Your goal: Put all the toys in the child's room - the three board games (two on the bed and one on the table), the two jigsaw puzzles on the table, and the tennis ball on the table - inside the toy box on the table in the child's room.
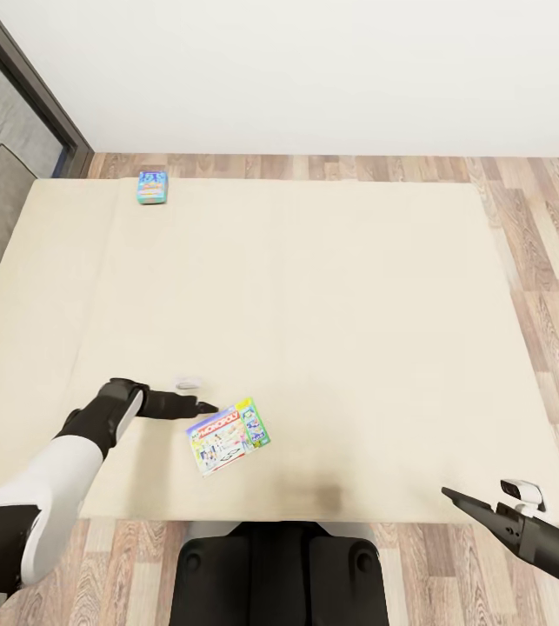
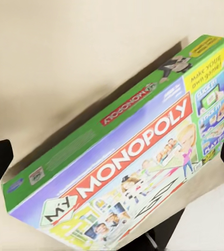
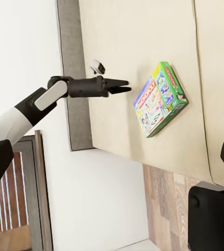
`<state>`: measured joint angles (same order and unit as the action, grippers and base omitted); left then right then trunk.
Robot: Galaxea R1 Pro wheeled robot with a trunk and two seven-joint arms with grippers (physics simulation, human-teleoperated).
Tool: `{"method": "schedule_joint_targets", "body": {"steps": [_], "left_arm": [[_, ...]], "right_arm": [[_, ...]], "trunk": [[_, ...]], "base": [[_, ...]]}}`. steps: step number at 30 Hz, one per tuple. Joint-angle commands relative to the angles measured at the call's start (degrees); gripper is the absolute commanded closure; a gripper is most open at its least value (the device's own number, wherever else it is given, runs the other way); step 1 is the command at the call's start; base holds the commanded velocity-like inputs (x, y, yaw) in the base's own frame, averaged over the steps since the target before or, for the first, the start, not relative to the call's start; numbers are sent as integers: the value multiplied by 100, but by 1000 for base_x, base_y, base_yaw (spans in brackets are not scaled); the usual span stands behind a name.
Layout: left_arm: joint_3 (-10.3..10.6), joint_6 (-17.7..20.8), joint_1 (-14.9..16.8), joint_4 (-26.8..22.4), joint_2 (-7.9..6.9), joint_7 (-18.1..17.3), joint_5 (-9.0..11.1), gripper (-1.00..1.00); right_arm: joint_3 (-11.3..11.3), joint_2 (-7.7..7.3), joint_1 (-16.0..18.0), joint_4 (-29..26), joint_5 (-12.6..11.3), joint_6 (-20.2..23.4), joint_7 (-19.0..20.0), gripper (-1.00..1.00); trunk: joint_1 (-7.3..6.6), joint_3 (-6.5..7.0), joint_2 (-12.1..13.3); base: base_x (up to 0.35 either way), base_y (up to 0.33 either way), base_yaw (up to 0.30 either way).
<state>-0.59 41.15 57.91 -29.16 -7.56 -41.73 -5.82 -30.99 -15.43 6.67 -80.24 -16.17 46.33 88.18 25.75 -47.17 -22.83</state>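
The bed (image 1: 331,296) takes up most of the head view, its beige mattress stretching from the upper left to the lower right of the frame, with wood floor (image 1: 540,261) along its right side and a white wall (image 1: 314,69) across the top. The Monopoly board game (image 1: 229,436) lies flat on the mattress in the lower centre of the frame, turned at a slight angle. The smaller blue board game (image 1: 152,186) lies near the far edge of the bed, in the upper left.

The left tool (image 1: 208,407) reaches in from the lower left, its fingertips just beside the Monopoly box's upper left corner; in the right wrist view its fingers (image 3: 118,82) stand slightly parted, holding nothing. The right tool (image 1: 453,497) hovers at the lower right, over the bed's near corner; I cannot tell whether it is parted or closed.
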Motion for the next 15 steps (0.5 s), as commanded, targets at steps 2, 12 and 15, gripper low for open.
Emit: {"method": "schedule_joint_targets", "body": {"steps": [2, 12, 15], "left_arm": [[0, 28, 1, -9, -79, -292, -68, -100], [227, 41, -22, 1, -232, -599, -421, -100], [271, 42, -61, 4, -239, -640, -493, -100]], "right_arm": [[-2, -2, 1, -1, -5, 60, 15, -100], [-1, -2, 1, 33, -1, 60, 15, -100], [2, -1, 3, 54, -1, 60, 15, -100]], "trunk": [[3, -6, -9], [3, -6, -9], [3, -6, -9]], "base": [[0, 0, 0], [0, 0, 0], [0, 0, 0]]}}
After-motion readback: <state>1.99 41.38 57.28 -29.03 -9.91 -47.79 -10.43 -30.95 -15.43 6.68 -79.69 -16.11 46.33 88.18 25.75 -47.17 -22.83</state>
